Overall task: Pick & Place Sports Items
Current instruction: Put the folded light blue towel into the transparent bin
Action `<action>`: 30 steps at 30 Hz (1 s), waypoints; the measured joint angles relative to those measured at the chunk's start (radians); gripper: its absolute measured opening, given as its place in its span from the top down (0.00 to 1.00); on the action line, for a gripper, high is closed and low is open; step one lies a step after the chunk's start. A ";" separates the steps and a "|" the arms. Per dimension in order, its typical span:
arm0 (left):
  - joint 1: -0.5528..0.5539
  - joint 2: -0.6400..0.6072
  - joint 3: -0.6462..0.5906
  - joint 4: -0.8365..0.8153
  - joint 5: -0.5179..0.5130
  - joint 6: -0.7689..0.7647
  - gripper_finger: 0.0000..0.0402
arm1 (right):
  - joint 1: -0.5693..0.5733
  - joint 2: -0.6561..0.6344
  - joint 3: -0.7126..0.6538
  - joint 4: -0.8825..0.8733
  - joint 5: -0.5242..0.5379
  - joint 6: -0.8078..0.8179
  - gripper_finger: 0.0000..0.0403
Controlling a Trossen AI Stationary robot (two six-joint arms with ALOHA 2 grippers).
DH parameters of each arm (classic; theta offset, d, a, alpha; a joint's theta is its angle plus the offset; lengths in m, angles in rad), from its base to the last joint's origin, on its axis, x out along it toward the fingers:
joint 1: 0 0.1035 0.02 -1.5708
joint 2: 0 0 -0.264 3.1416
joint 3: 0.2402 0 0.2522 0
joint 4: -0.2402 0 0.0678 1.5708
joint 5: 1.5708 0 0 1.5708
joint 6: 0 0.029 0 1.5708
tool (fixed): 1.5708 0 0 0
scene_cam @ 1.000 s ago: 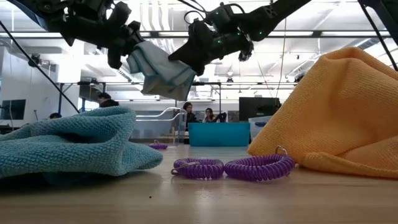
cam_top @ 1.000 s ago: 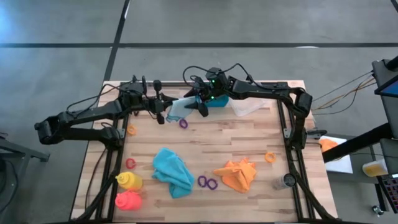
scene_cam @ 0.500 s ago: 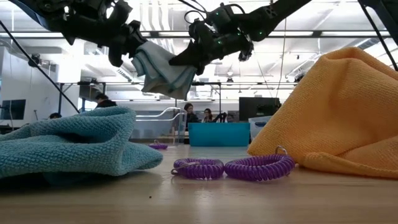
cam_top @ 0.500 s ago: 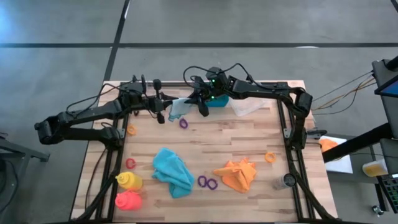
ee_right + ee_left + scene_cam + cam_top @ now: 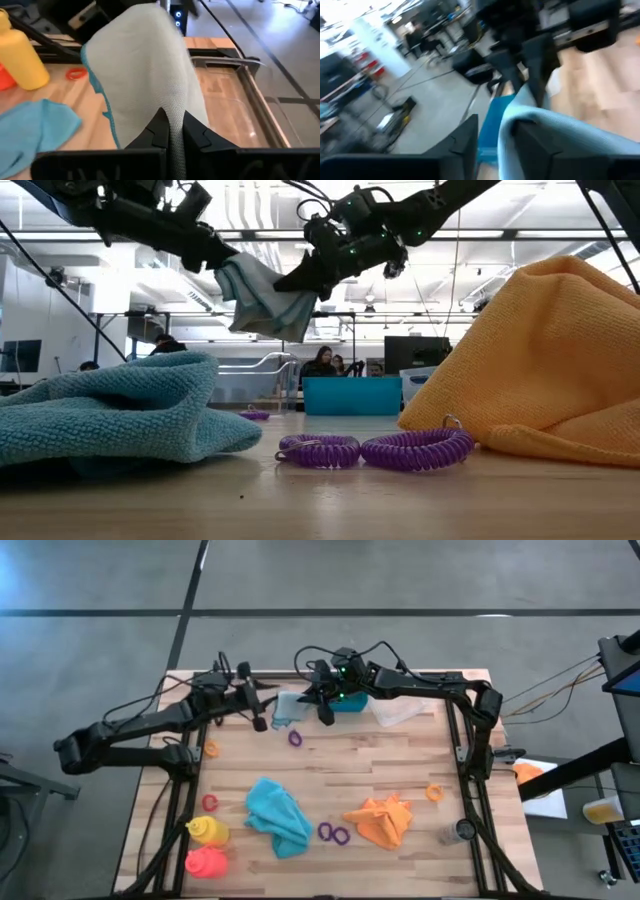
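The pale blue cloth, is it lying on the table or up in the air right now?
In the air. The pale blue cloth hangs above the table, pinched by the right gripper.

Pale blue cloth aloft, draped.

Both arms raised, reaching toward each other. Right hand pinched closed, gripping. Left hand just beside it, fingers parted.
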 joint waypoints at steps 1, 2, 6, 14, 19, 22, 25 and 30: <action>0.000 -0.013 0.000 -0.021 -0.030 0.017 0.66 | 0.000 0.000 0.000 -0.007 0.016 -0.008 0.97; 0.000 -0.024 0.000 -0.035 -0.056 0.035 0.64 | 0.000 0.000 0.000 -0.015 0.030 -0.014 0.97; 0.000 -0.084 0.000 -0.074 -0.079 0.022 0.56 | 0.000 -0.001 -0.001 -0.038 0.130 -0.045 0.97; 0.003 -0.114 0.000 -0.061 0.193 -0.130 0.53 | 0.008 -0.002 -0.001 -0.028 0.169 -0.098 0.97; 0.007 -0.017 0.000 -0.035 0.202 -0.163 0.56 | 0.023 -0.004 -0.001 -0.011 0.168 -0.108 0.97; 0.008 0.043 0.000 0.000 0.202 -0.159 0.59 | 0.030 -0.004 -0.001 -0.013 0.169 -0.112 0.97; 0.013 0.071 0.000 0.035 0.174 -0.153 0.62 | 0.038 -0.004 -0.001 -0.020 0.169 -0.112 0.97; 0.024 0.072 0.000 0.038 0.122 -0.091 0.64 | 0.049 -0.004 -0.001 -0.037 0.169 -0.125 0.97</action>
